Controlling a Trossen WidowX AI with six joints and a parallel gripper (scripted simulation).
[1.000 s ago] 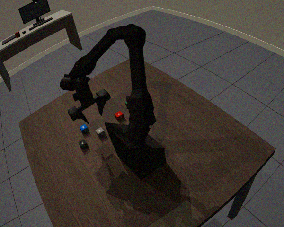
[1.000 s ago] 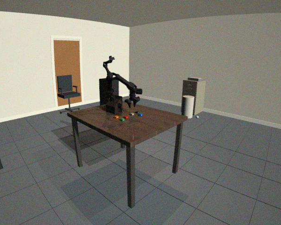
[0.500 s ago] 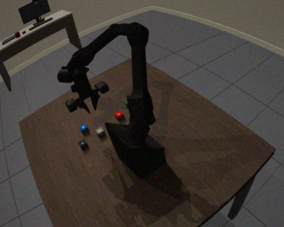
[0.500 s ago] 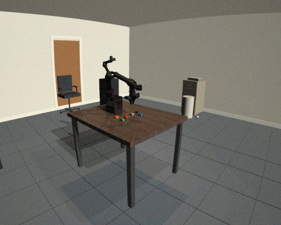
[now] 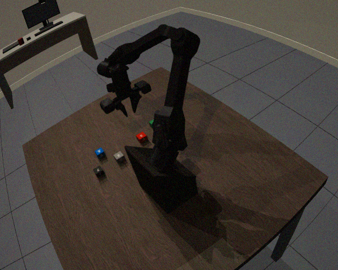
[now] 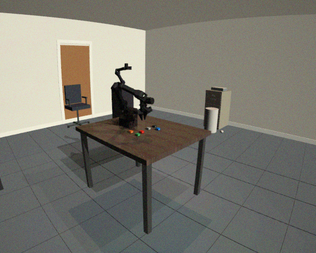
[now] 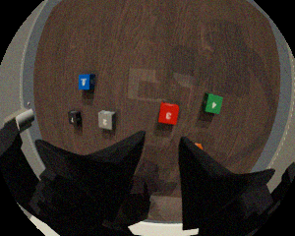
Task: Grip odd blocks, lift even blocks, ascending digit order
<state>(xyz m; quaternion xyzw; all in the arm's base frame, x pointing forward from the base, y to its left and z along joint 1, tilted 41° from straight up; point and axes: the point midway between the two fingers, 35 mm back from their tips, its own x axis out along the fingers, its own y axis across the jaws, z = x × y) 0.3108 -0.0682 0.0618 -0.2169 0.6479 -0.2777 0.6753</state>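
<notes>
My gripper [image 5: 130, 114] [image 6: 143, 119] [image 7: 162, 138] is open part way and empty, high above the table. In the wrist view, a red block [image 5: 141, 136] [image 6: 141, 132] [image 7: 168, 113] showing 3 lies just beyond the fingertips. A green block [image 5: 151, 123] [image 6: 137, 134] [image 7: 213, 103] showing 4 is right of it. A grey block [image 5: 119, 157] [image 6: 148, 128] [image 7: 106, 120] shows 2. A blue block [image 5: 99, 152] [image 6: 158, 128] [image 7: 85, 82] seems to show 6, a black block [image 5: 98, 171] [image 6: 154, 126] [image 7: 74, 118] 7. The orange block [image 6: 130, 132] [image 7: 199, 146] is mostly behind the right finger; its digit is hidden.
The blocks stand on a brown wooden table [image 5: 76, 203] [image 6: 174, 138]. The arm's base [image 5: 166, 185] stands close to the grey block and hides the orange block in the top view. A desk, a chair and a cabinet are away from the table.
</notes>
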